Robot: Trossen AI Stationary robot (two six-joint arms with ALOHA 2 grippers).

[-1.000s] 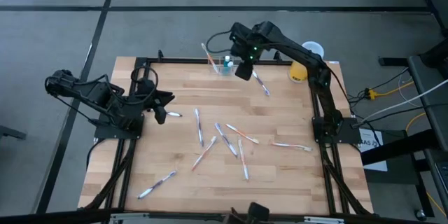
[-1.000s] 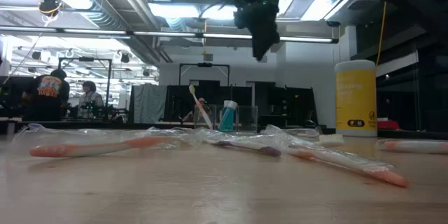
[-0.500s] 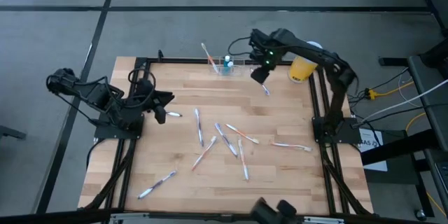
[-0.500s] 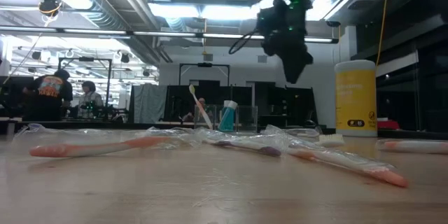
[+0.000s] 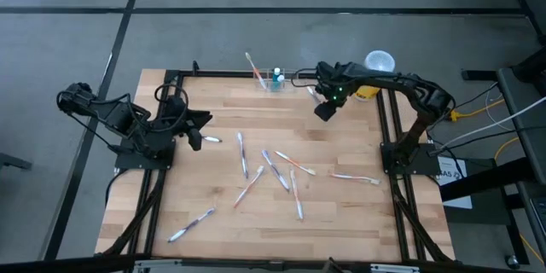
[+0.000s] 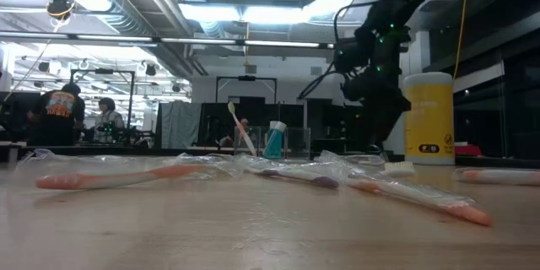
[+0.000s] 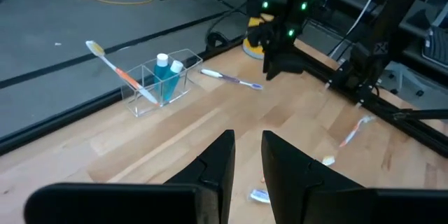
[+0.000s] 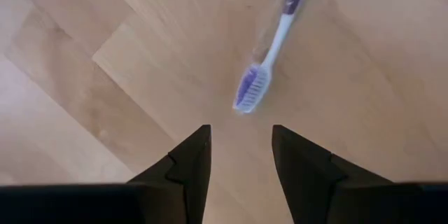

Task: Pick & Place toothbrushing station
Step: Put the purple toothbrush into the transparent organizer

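Right gripper [image 5: 323, 111] has swung away from the clear toothbrushing station [image 5: 275, 79] toward the right side of the table since a second ago and come down lower; in the earlier high view it hovered just right of the station near the back edge, now it sits further right, close to the yellow cylinder [image 5: 367, 92] with the white top. Fingers stand apart with nothing between them, pointing down at the wood just short of the bristle head of a purple toothbrush [image 8: 270, 50], not touching it as far as the wrist view shows. Low view puts the same gripper [image 6: 375, 139] just left of the cylinder [image 6: 429, 118], where before it hung high above the table. Station is unchanged at the back edge of the table [image 5: 341, 213], upright, with a blue tube [image 7: 165, 75] inside and an orange-and-white toothbrush [image 7: 119, 72] leaning out of it toward the left. Left gripper [image 5: 194, 142] waits at the left side of the table, same spot as before, fingers [image 7: 218, 161] only narrowly apart and holding nothing. Loose wrapped toothbrushes [image 5: 275, 171] remain scattered over the middle of the table, none moved. People [image 6: 59, 115] stand in the room far behind.
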